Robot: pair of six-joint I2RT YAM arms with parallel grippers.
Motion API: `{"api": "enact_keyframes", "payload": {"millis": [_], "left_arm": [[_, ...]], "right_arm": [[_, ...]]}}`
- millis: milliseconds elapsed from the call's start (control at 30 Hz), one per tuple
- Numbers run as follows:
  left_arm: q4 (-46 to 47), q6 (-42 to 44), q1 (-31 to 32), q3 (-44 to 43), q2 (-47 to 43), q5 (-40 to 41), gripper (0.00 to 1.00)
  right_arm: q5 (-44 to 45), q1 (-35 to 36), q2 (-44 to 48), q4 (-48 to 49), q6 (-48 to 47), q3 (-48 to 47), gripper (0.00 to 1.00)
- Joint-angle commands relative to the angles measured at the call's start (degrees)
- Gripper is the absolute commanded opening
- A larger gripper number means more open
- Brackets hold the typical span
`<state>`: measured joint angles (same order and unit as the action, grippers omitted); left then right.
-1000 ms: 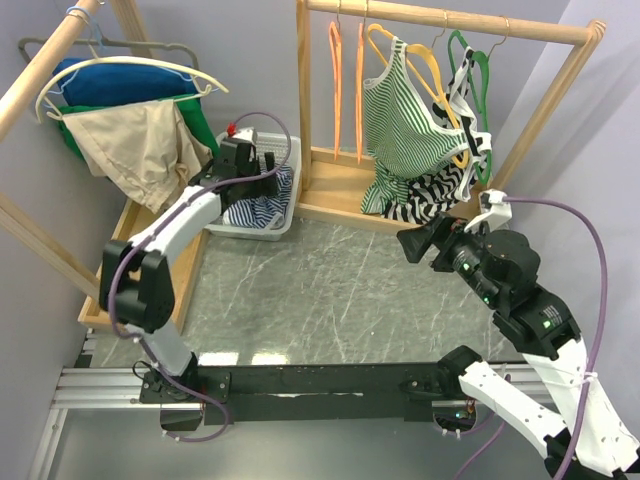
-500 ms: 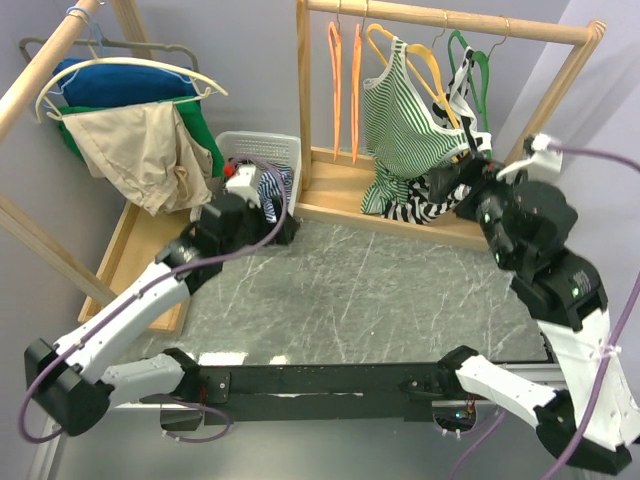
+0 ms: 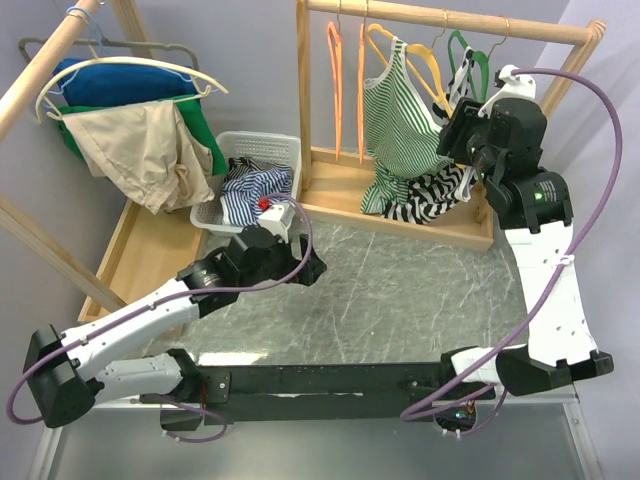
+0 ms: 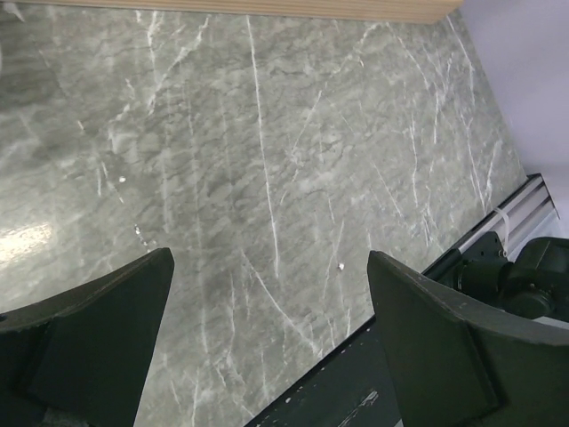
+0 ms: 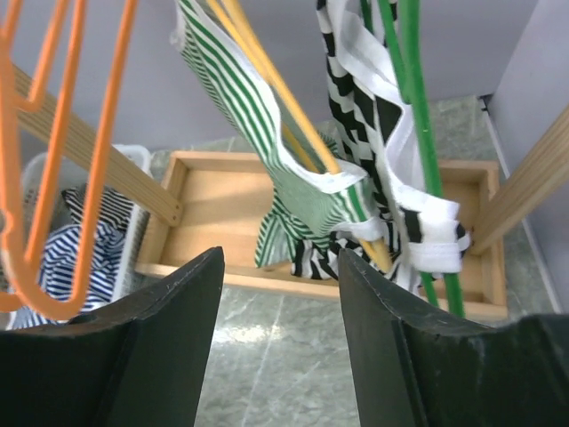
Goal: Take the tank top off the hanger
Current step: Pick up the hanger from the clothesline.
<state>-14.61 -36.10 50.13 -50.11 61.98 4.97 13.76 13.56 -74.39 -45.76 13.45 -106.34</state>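
Tank top (image 5: 302,200) draped on yellow hanger (image 5: 280,89), right gripper (image 5: 280,347) parted close by

Top view: right gripper (image 3: 452,138) fingertips lost against black-and-white striped tank top (image 3: 430,195), contact unclear. Right wrist view: orange plastic hangers (image 5: 105,151) and green plastic hanger (image 5: 416,107) cut off at top edge.

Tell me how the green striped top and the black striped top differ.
The green striped top is green-and-white, the black striped top black-and-white. The green striped top hangs on a yellow hanger, the black striped top on a green hanger. Both share one wooden rail.
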Motion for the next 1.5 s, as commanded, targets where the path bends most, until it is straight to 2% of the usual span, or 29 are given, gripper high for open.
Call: {"api": "enact_keyframes", "payload": {"millis": [0, 200, 400, 633, 900, 1100, 1267, 1467], "left_arm": [[3.4, 0.2, 0.8, -0.2, 1.2, -0.7, 0.96], [3.8, 0.7, 0.8, -0.1, 2.5, -1.1, 0.96], [4.0, 0.8, 0.8, 0.2, 3.5, -2.0, 0.96], [4.6, 0.8, 0.9, 0.2, 4.7, -2.7, 0.96], [4.9, 1.1, 0.9, 0.2, 5.3, -2.6, 0.96], [5.2, 0.9, 0.9, 1.0, 5.3, -2.4, 0.96], [5.2, 1.0, 0.9, 0.7, 6.3, -3.0, 0.96], [5.5, 1.2, 0.9, 0.8, 6.4, -3.0, 0.96]], "right_arm": [[-6.8, -3.5, -0.1, -0.6, -4.2, -1.8, 0.61], [-8.3, -6.3, -2.1, -1.7, -6.9, -2.5, 0.65], [-8.1, -7.3, -4.7, -3.6, -8.2, -3.1, 0.61], [-6.8, -8.2, -6.6, -0.7, -7.3, -2.7, 0.62], [-5.5, -8.4, -11.1, -0.9, -7.9, -6.7, 0.63], [-5.6, -8.4, -9.4, 1.9, -8.1, -5.1, 0.64], [-4.9, -8.4, -12.4, -1.0, -8.3, -7.8, 0.65], [-4.4, -8.4, -6.7, 6.2, -7.9, -1.5, 0.69]]}}
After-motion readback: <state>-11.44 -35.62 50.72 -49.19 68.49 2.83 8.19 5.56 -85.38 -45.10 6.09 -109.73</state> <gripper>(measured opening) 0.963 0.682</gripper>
